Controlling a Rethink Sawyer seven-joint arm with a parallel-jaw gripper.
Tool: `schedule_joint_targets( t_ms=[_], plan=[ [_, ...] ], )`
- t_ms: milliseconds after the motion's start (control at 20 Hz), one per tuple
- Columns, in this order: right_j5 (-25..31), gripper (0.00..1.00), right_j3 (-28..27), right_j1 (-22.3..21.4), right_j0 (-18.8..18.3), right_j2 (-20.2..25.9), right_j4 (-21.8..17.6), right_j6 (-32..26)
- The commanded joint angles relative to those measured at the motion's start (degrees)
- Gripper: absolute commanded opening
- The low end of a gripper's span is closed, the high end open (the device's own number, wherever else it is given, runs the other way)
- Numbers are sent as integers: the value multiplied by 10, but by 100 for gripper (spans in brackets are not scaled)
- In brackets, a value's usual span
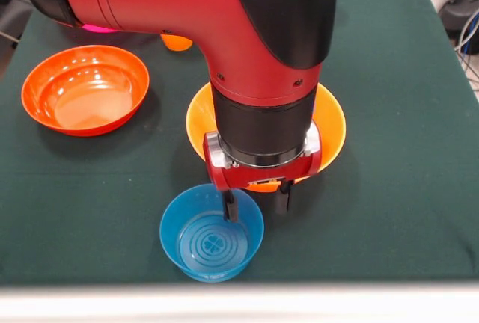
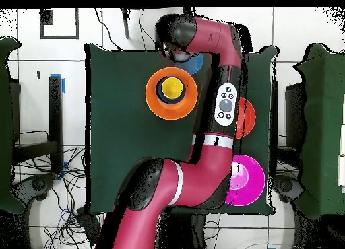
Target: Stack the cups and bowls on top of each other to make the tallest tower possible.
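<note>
**Gripper straddling the light blue bowl's rim**

The light blue bowl [image 1: 212, 234] sits directly under the gripper [image 1: 255, 205], whose spread fingers straddle its rim, one inside, one outside, not clamped. Just behind the gripper stands the yellow-orange bowl [image 1: 331, 122] holding a yellow cup [image 2: 171, 88]. The orange-red bowl [image 1: 84, 89] lies well apart, the pink bowl [image 2: 246, 181] farther still.

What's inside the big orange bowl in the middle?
From overhead, a yellow cup sits inside the big orange bowl. From the front, the arm covers most of that bowl, so the cup barely shows there.
</note>
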Motion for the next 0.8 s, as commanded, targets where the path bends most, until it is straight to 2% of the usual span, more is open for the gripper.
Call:
schedule_joint_targets(
  t_ms=[50,200,450,800],
  plan=[
    [37,100,1,7,12,79,-73,-17],
    [50,100,-2,15,10,98,-96,-17],
    [29,100,-5,30,5,118,-135,-12],
    [47,100,-8,31,-2,170,-190,-4]
  ],
)
